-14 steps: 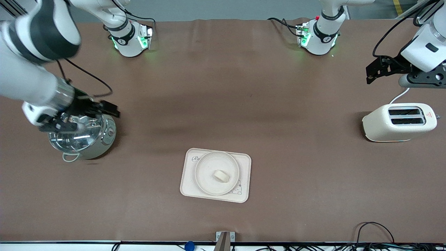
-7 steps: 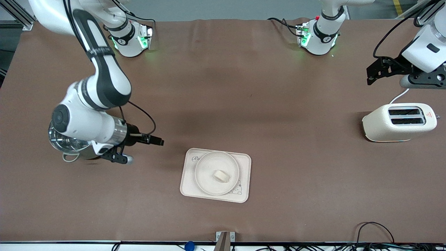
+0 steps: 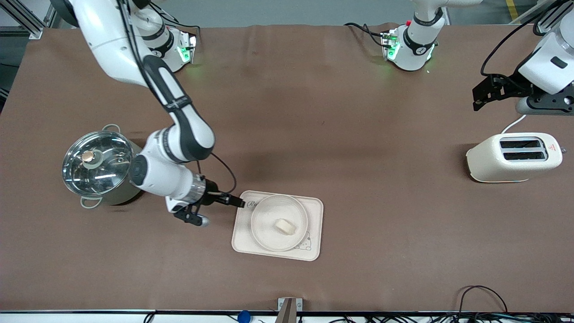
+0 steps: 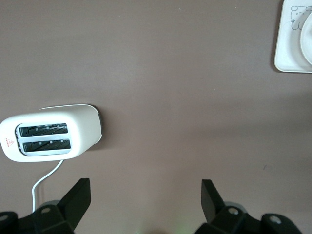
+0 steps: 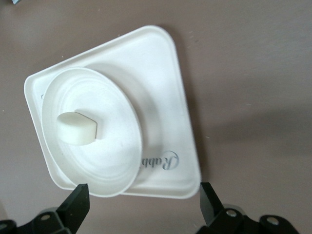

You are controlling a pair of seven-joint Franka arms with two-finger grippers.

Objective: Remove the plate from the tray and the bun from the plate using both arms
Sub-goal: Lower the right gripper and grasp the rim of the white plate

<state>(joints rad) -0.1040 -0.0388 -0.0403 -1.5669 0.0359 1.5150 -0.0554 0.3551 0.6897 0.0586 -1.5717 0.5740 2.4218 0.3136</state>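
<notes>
The plate [image 3: 279,222] sits on a cream tray [image 3: 314,211] in the middle of the desk [image 3: 314,112], on the side nearer the front camera. The bun [image 3: 285,226] lies in the plate, a little off its middle. In the right wrist view the plate [image 5: 92,151] covers most of the tray [image 5: 165,87], and the bun [image 5: 77,128] rests flat on the plate's floor.

The right end effector [image 3: 233,201] hangs low at the tray's edge toward the right arm's end of the desk, its tip just over that edge. The right wrist view shows its two fingers [image 5: 78,204] spread wide with nothing between them, so it is released and empty.

A steel pot [image 3: 101,168] with a glass lid stands toward the right arm's end of the desk, close beside the right arm's wrist.

The left end effector [image 3: 486,92] waits in the air at the left arm's end of the desk, above the bare surface next to a white toaster [image 3: 513,157]. The left wrist view shows its fingers [image 4: 80,197] wide apart and holding nothing, with the toaster [image 4: 51,131] and a corner of the tray [image 4: 292,44] on the desk below.
</notes>
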